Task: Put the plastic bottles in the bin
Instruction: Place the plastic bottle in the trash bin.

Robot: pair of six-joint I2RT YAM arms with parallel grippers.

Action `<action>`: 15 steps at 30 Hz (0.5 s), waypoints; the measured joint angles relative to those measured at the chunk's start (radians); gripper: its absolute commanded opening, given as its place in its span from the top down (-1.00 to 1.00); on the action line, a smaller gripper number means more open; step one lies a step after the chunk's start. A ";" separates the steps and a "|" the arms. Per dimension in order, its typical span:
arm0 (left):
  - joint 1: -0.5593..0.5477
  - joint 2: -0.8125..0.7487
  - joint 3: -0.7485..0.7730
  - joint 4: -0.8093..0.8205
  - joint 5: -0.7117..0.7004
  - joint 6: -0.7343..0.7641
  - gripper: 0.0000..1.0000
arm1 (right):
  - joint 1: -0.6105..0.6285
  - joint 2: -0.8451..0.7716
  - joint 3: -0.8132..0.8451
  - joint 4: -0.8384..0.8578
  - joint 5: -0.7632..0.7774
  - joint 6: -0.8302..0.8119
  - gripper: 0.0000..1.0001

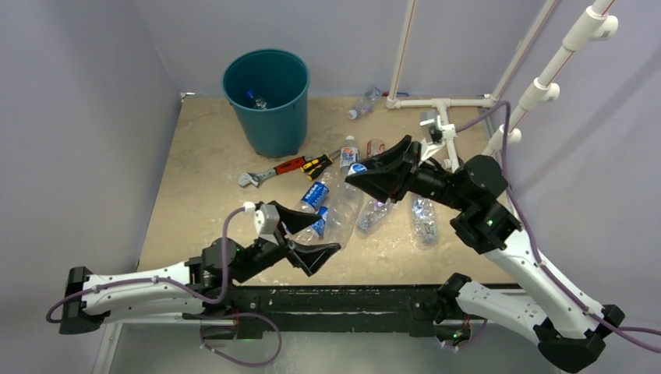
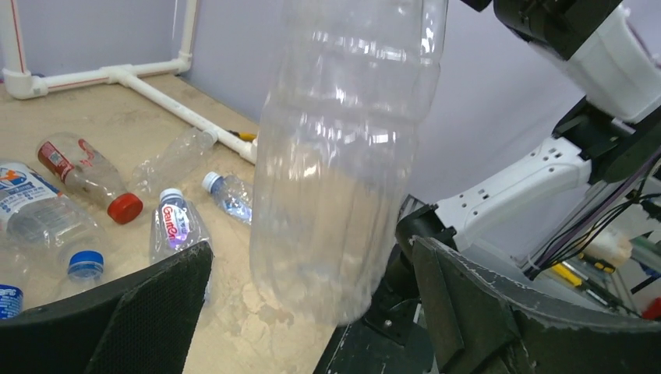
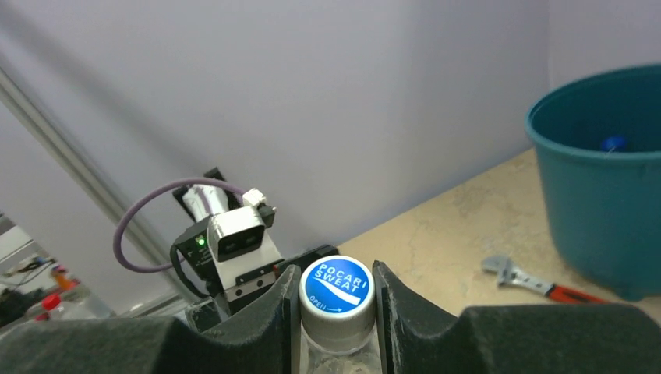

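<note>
My right gripper [image 1: 366, 175] [image 3: 337, 305] is shut on the blue cap [image 3: 337, 287] of a large clear plastic bottle [image 1: 343, 206] [image 2: 343, 156], which hangs off the table. Its lower end sits between the jaws of my left gripper [image 1: 319, 235] [image 2: 312, 249], which stands open, with a gap on both sides. The teal bin [image 1: 265, 101] [image 3: 600, 195] stands at the back left with one bottle [image 1: 256, 99] inside. Several more bottles lie mid-table, among them a blue-labelled one [image 1: 316, 193] and a red-capped one [image 2: 82, 175].
A red-handled wrench [image 1: 269, 173] [image 3: 530, 280] and a yellow-black screwdriver [image 1: 323, 162] lie in front of the bin. A white pipe frame [image 1: 436, 105] runs along the back right, with a stray bottle [image 1: 365, 102] beside it. Walls close in the left and back.
</note>
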 measured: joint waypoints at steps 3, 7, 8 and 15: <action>0.000 -0.095 0.000 -0.067 -0.013 -0.015 -0.99 | 0.000 -0.026 0.036 0.010 0.074 -0.034 1.00; 0.000 -0.252 0.000 -0.192 -0.051 -0.032 -0.98 | 0.000 -0.078 0.017 0.114 0.211 -0.063 1.00; 0.000 -0.285 0.000 -0.212 -0.061 -0.038 -0.99 | 0.000 -0.080 0.006 0.154 0.241 -0.066 1.00; 0.000 -0.498 0.000 -0.390 -0.167 -0.101 -0.96 | 0.000 0.079 0.000 0.516 0.433 -0.075 1.00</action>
